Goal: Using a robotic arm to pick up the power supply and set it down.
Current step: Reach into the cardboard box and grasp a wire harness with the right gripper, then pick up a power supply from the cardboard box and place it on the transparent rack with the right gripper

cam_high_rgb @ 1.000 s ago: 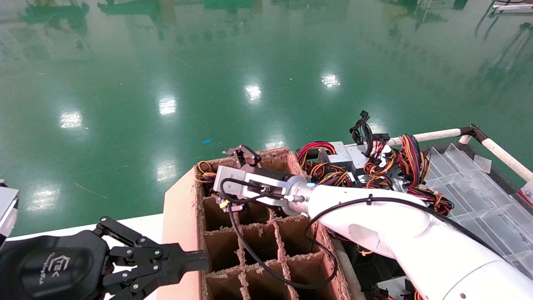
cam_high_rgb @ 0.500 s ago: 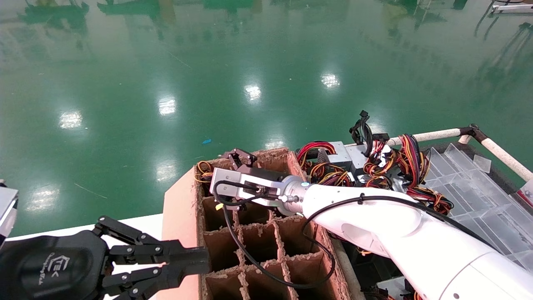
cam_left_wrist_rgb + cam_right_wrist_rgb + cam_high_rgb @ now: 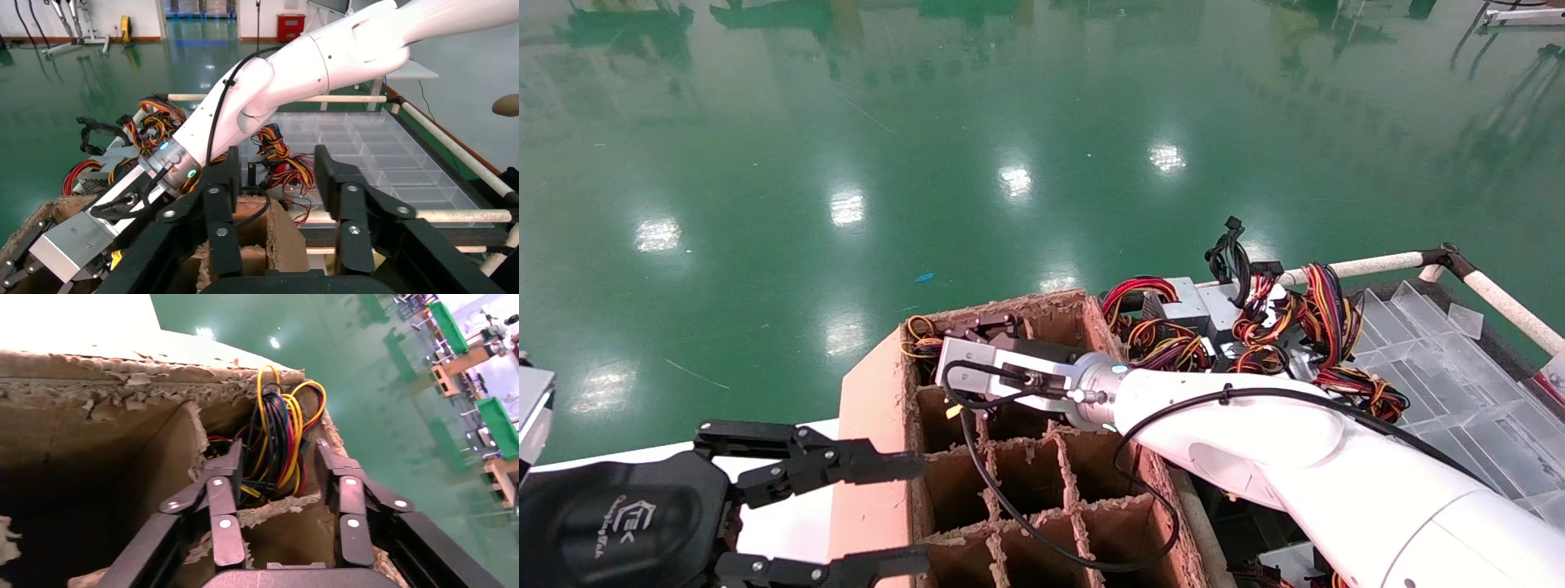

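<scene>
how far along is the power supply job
Done: the right gripper has reached the box's far corner cell, open around wires. In hand: nothing gripped; the power supply's body isn't visible. Left: grip, lift, set down. The left gripper is open beside the box.

Floor (image 3: 928, 147): glossy green, mirrored ceiling lights.
Far wall (image 3: 202, 7): white.
Red cabinet (image 3: 291, 27): stood against that wall.

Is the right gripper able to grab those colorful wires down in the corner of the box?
Probably yes. The right gripper is already down in the cardboard box's far corner cell, its open fingers on either side of the wire bundle. Nothing sits between them, though the cell's ragged walls crowd close.
</scene>
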Controlling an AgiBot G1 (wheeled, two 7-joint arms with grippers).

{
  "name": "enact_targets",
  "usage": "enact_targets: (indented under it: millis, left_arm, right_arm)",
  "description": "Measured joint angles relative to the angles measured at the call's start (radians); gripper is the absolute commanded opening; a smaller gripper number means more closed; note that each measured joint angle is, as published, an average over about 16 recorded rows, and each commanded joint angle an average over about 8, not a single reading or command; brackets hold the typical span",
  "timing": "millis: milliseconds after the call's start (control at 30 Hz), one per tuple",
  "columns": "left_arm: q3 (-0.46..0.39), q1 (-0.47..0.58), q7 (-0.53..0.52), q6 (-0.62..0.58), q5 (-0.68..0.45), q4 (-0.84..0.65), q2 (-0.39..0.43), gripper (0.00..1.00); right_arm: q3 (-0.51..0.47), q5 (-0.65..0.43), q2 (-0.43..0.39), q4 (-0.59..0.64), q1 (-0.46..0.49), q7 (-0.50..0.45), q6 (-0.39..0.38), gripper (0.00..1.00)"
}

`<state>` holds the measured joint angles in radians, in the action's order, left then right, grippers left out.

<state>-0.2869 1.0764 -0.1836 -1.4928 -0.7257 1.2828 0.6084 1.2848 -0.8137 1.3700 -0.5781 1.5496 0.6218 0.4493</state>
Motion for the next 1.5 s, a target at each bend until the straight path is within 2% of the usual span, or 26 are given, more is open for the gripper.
enact_targets:
  millis: [733,1233,1500]
  left_arm:
    - [-0.001,0.000,0.001,0.001,0.001,0.000,-0.001,1.00]
    - [-0.002,0.001,0.001,0.001,0.002,0.000,-0.001,1.00]
    - [-0.003,0.001,0.001,0.001,0.002,0.000,-0.001,1.00]
  right_arm:
    - [0.048,0.138,-0.002,0.022,0.014,0.021,0.028,0.00]
    - [0.032,0.260,-0.001,0.064,0.046,0.051,0.058,0.00]
    - [0.005,0.340,-0.005,0.097,0.079,0.076,0.104,0.00]
